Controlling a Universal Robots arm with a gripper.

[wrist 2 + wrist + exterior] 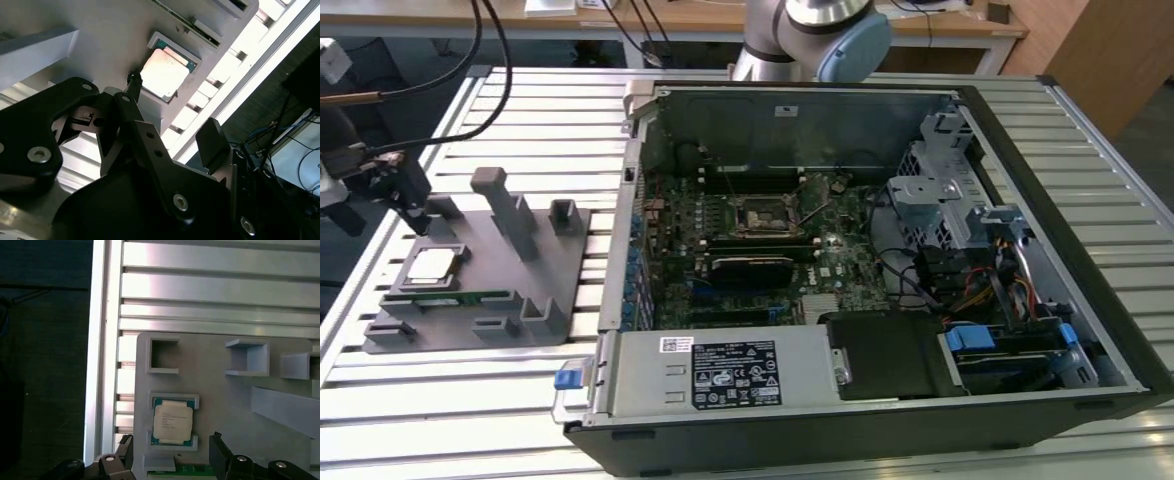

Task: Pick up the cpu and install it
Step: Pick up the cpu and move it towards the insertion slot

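Exterior view: the black two-finger gripper [411, 215] hangs over a grey moulded plastic holder tray [567, 270] on the slatted aluminium table [454, 400]. The cpu [430, 267], a small flat square chip with a silvery-grey metal top, sits in its tray pocket. It is below the fingertips and a little toward the camera, apart from them and untouched. The black square-framed motherboard socket [761, 215] is inside the open black computer case [854, 435], well apart from the gripper toward the exterior view's right.

Second wrist view: the gripper [171, 101] is spread wide with nothing between the fingers. The cpu [165, 72] lies beyond the tips, roughly in line with the gap. One fingertip looks just beside the chip's edge, but contact cannot be told.

First wrist view: the gripper [172, 442] has its fingers set wider than the chip. The cpu [172, 421] lies flat straight ahead of the gap, about centred between the two fingers, with its edges square to the line across them. Being square, it offers no long axis to favour. A long narrow green memory stick [192, 471] lies closer to the tool than the chip. Judged from this, the sideways offset is small and the gap that matters runs along the tool's own axis.
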